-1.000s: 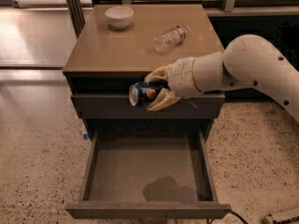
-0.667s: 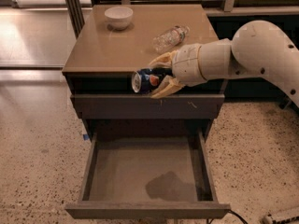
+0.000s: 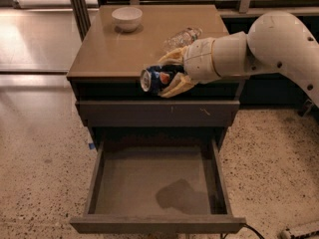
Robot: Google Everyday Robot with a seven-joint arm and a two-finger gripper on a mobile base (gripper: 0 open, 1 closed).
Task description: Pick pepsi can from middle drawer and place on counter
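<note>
My gripper (image 3: 172, 74) is shut on the pepsi can (image 3: 155, 78), a dark blue can held on its side with its silver end facing left. It hangs in the air at the front edge of the counter (image 3: 114, 54), higher than the tan top. The white arm reaches in from the right. The middle drawer (image 3: 154, 183) is pulled out below, and its flat grey-brown bottom holds nothing.
A white bowl (image 3: 126, 18) stands at the back left of the counter. A clear plastic water bottle (image 3: 180, 37) lies on its side at the back right, just behind my gripper. The top drawer front (image 3: 154, 112) is closed. Speckled floor surrounds the cabinet.
My gripper has risen with the pepsi can from in front of the top drawer to above the level of the counter's front edge. The drawer has not moved.
</note>
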